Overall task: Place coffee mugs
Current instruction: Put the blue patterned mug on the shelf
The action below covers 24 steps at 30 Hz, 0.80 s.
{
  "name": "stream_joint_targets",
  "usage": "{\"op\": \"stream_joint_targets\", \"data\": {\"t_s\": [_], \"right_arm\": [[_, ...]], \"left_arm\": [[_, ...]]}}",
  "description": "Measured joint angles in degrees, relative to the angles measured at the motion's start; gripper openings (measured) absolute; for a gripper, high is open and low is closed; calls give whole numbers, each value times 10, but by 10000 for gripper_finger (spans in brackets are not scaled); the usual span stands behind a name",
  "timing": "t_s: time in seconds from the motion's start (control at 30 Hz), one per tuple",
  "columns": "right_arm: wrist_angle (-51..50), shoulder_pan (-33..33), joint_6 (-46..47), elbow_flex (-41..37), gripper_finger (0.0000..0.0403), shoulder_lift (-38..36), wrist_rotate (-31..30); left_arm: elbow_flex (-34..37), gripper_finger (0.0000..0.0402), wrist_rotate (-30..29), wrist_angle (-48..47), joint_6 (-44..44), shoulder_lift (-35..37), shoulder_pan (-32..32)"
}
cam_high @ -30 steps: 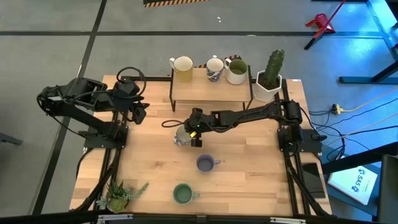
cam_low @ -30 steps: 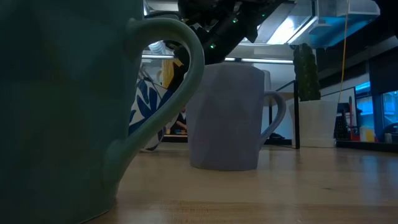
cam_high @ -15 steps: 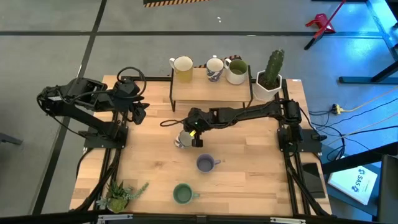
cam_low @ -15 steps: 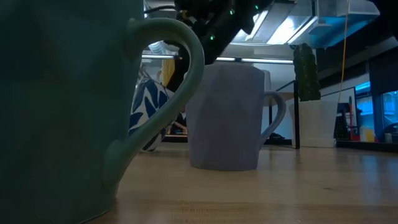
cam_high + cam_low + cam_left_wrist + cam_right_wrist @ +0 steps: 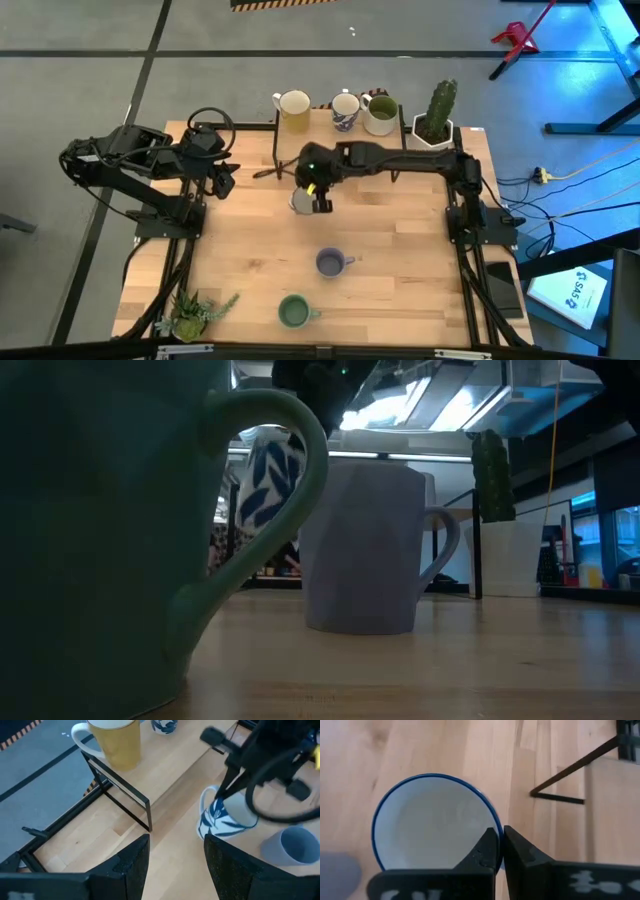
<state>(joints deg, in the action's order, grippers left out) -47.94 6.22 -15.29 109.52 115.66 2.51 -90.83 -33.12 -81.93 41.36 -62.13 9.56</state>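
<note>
My right gripper (image 5: pixel 319 196) hangs over the table's middle, just in front of the wooden shelf (image 5: pixel 340 145), shut on a white mug with blue leaves (image 5: pixel 302 201), which also shows in the low view (image 5: pixel 270 475) and the left wrist view (image 5: pixel 225 817). On the shelf stand a yellow mug (image 5: pixel 293 108), a white-and-blue mug (image 5: pixel 345 110) and a white mug with a green inside (image 5: pixel 380 114). A purple mug (image 5: pixel 330 263) and a green mug (image 5: pixel 293 312) stand on their bases nearer the table's near edge. My left gripper (image 5: pixel 172 865) waits open at the table's left. My right gripper pinches the leaf mug's rim (image 5: pixel 489 820), one finger (image 5: pixel 487 851) inside the cup and the other outside its wall. The fingers come from above, pointing down. The mug hangs below them, lifted clear of the table, its mouth facing up.
A cactus in a white pot (image 5: pixel 433 125) stands at the shelf's right end. A small green plant (image 5: pixel 190 315) lies at the near left corner. Bare wood lies between the shelf and the purple mug. In the low view the green mug (image 5: pixel 100 530) fills the foreground.
My right gripper has risen and moved toward the far edge and the shelf, and has closed. The leaf mug, which stood on the table a second ago, has been lifted clear and carried along with it.
</note>
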Motion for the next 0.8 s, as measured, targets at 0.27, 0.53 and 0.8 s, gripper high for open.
{"op": "stream_joint_targets", "data": {"t_s": [0.27, 0.53, 0.8], "right_arm": [[-117, 34, -17, 117, 0, -1, 18], [-151, 84, -27, 206, 0, -2, -2], [-169, 148, -27, 212, 0, 3, -3]], "left_arm": [[0, 182, -1, 0, 0, 0, 0], [0, 182, -14, -1, 0, 0, 0], [0, 182, -14, -1, 0, 0, 0]]}}
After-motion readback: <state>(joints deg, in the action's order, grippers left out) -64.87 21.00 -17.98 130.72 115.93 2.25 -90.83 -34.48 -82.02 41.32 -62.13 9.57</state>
